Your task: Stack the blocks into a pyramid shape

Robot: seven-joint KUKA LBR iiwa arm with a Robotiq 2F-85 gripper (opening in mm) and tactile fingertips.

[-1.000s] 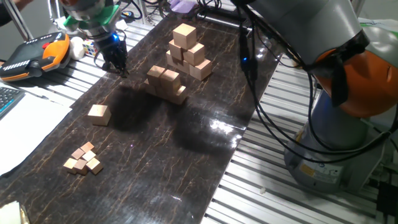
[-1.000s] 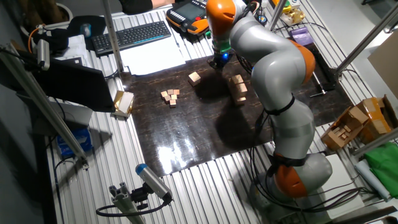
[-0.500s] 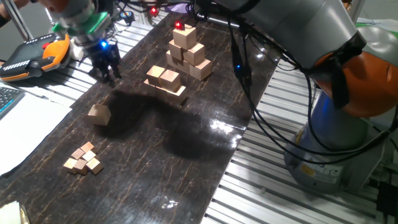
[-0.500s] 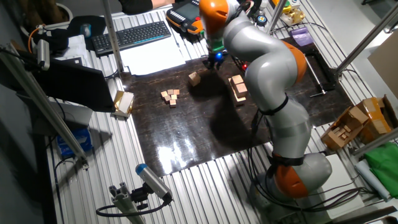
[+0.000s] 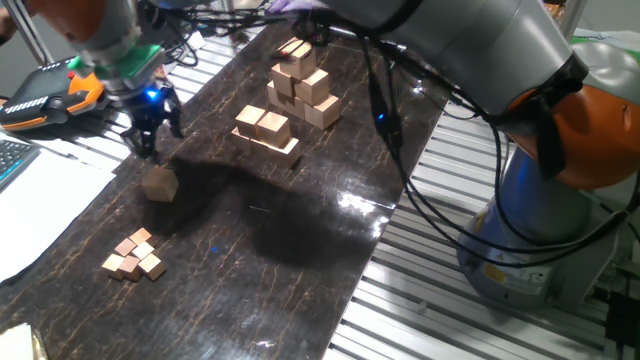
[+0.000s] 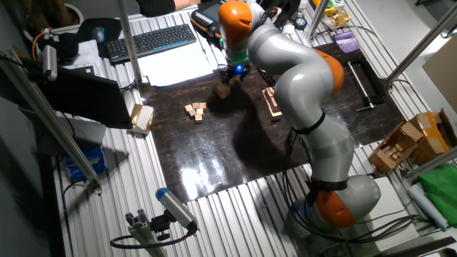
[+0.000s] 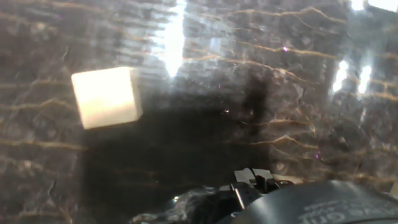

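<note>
One loose tan block lies alone on the dark mat, also seen as block and block. My gripper hangs just above and behind it, open and holding nothing; gripper shows under the orange wrist. In the hand view the block sits up and to the left, and part of the gripper shows at the bottom. The partly built pyramid shape stands mid-mat, two blocks on a wider base row; pyramid shape is half hidden behind the arm.
A taller stack of bigger cubes stands behind the pyramid shape. Several tiny cubes cluster near the mat's front left, tiny cubes. An orange pendant, paper and a keyboard lie off the mat's left edge.
My gripper has swung from beside the pyramid shape toward the front left, ending over the loose block. The blocks have not moved.
</note>
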